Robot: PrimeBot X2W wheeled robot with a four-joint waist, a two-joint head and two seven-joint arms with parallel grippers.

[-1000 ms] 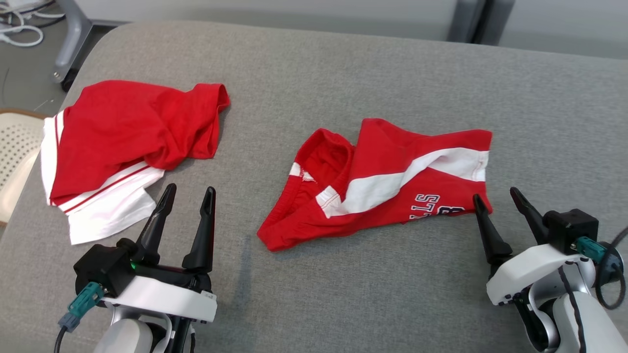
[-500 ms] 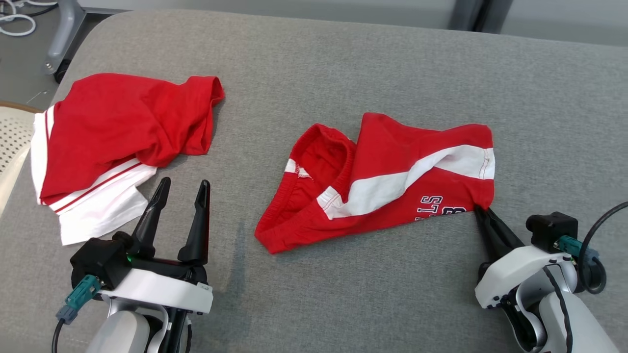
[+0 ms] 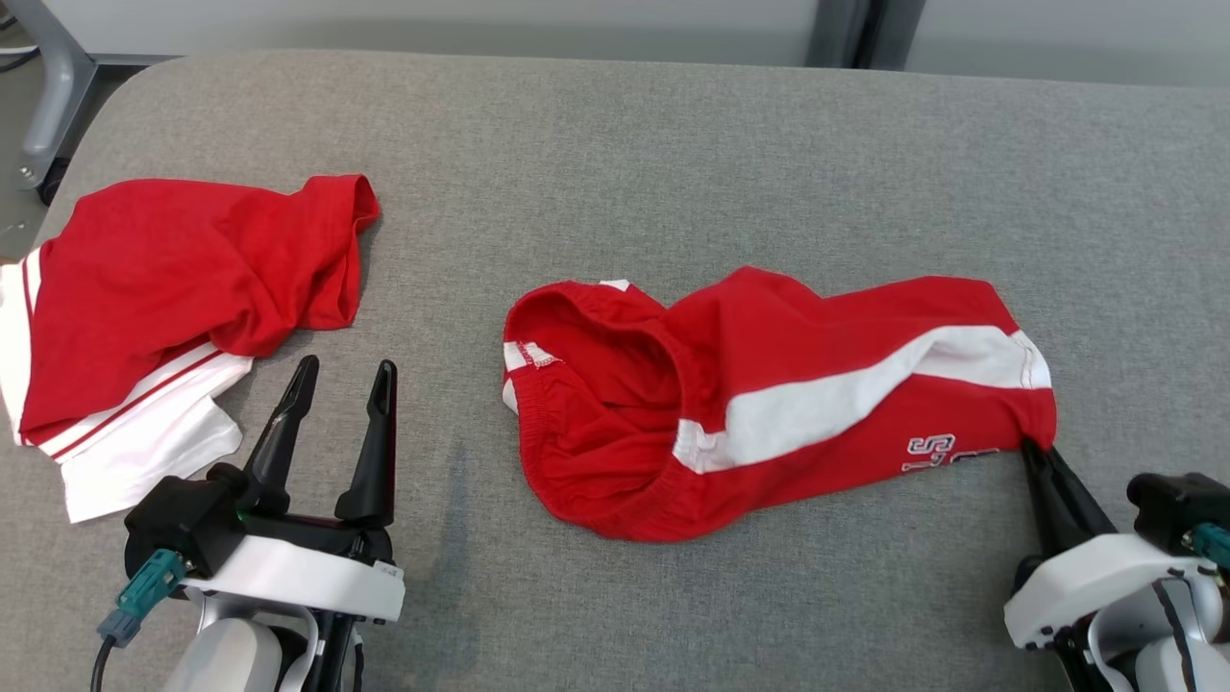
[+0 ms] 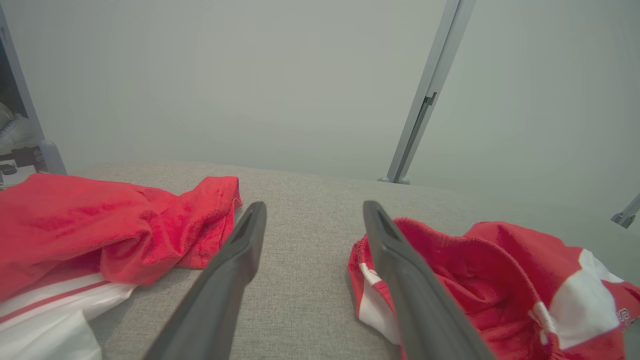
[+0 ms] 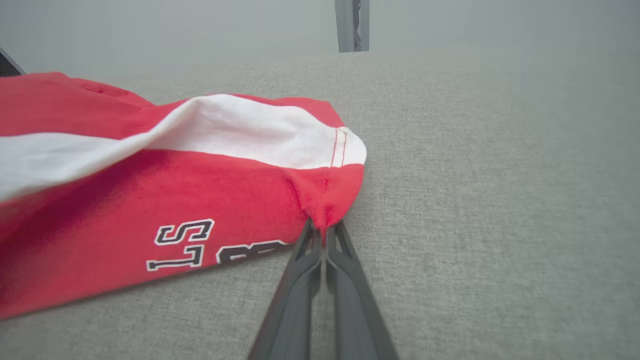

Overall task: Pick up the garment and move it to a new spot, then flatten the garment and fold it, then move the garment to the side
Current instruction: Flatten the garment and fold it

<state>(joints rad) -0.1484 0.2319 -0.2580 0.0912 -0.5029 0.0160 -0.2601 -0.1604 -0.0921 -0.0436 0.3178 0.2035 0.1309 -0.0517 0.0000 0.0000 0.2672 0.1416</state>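
Observation:
The garment (image 3: 769,384), red shorts with a white stripe and dark lettering, lies crumpled on the grey padded surface (image 3: 673,144), waistband open toward the left. My right gripper (image 3: 1033,450) is shut on its near right hem corner; the right wrist view shows the red cloth (image 5: 175,190) pinched between the closed tips of that gripper (image 5: 322,225). My left gripper (image 3: 346,367) stands open at the lower left with nothing between its fingers. In the left wrist view this gripper (image 4: 315,207) points at bare grey fabric, with the garment (image 4: 500,265) to its right.
A second red and white garment (image 3: 173,279) lies crumpled at the left edge, also seen as a red heap (image 4: 100,225). A grey metal leg (image 3: 43,96) stands beyond the far left corner. Bare grey surface stretches along the back and the front.
My right gripper closed on the garment's near right corner and drew it to the right, stretching the cloth out. The head camera shifted. The left gripper stayed open.

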